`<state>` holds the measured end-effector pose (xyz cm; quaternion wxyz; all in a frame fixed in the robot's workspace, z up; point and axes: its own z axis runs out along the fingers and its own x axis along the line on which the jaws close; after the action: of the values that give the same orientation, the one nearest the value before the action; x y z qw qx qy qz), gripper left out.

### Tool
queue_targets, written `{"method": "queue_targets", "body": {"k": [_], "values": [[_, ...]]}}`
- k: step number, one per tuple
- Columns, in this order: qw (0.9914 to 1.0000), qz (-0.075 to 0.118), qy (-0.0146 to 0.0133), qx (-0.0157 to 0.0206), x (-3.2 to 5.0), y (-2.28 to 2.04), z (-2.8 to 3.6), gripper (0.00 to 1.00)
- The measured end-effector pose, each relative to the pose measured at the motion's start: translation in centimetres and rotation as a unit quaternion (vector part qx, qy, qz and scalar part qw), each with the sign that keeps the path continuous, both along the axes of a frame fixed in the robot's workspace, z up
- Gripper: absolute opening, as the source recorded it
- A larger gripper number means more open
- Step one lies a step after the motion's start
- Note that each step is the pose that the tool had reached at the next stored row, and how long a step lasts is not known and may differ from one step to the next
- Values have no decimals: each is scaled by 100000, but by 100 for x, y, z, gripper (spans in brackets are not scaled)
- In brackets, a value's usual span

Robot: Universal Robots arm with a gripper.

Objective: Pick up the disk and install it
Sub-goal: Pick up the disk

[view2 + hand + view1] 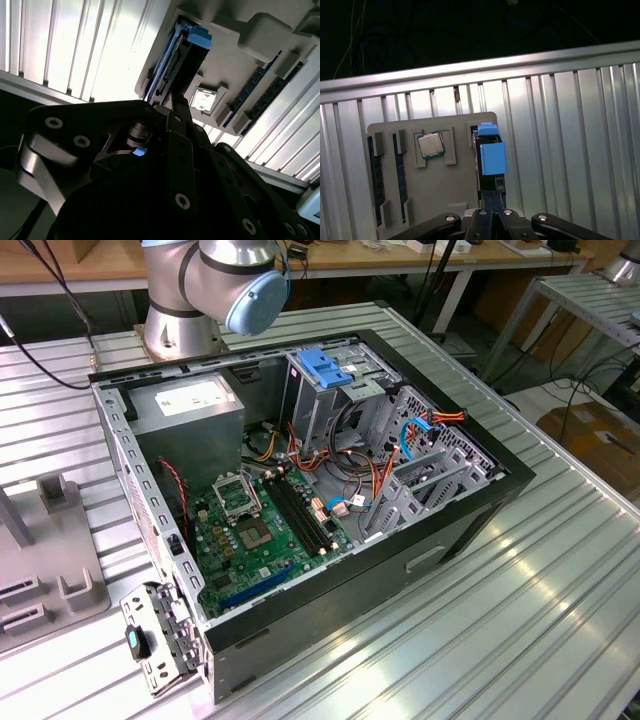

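The disk point(490, 162) stands on edge in a slot of a grey parts tray point(445, 195), its dark body edged by a blue carrier frame with a blue tab on top. In both wrist views my gripper point(493, 214) sits right at the disk's near end, in line with its thin edge. In the second wrist view the gripper point(176, 114) reaches up to the disk point(172, 65). The open computer case point(300, 490) lies on the table in the exterior view, with a metal drive cage point(335, 390) at its far side.
The tray also holds a processor chip point(430, 145) and memory sticks point(376, 175). A grey power-supply box point(190, 410) and the motherboard point(260, 530) fill the case. The arm's base point(190, 300) stands behind the case. Ribbed aluminium table point(520, 620) surrounds everything.
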<state>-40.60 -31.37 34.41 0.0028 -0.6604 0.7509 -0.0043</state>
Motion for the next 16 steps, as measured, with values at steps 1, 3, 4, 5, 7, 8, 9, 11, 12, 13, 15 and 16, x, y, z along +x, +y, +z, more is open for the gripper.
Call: {"method": "queue_targets", "body": {"k": [1, 3, 4, 5, 7, 8, 9, 11, 12, 13, 15, 16], "values": [[99999, 415, -4, -3, -5, 0, -6, 11], [99994, 1117, -14, -3, -14, 0, -11, 11], [99994, 1133, -17, -2, -14, 0, -12, 11], [99993, 1143, -18, -2, -14, 0, -12, 11], [99993, 1173, -17, -2, -15, 0, -12, 11], [99993, 1183, -19, -3, -15, 0, -12, 11], [99993, 1204, -18, -3, -15, 0, -12, 11], [99993, 1223, -17, -4, -15, 0, -12, 11], [99992, 1237, -19, -1, -15, 0, -12, 11], [99992, 1250, -16, -2, -15, 0, -12, 11], [99992, 1277, -19, -2, -15, 0, -12, 17], [99992, 1286, -19, -2, -15, 0, -12, 17]]}}
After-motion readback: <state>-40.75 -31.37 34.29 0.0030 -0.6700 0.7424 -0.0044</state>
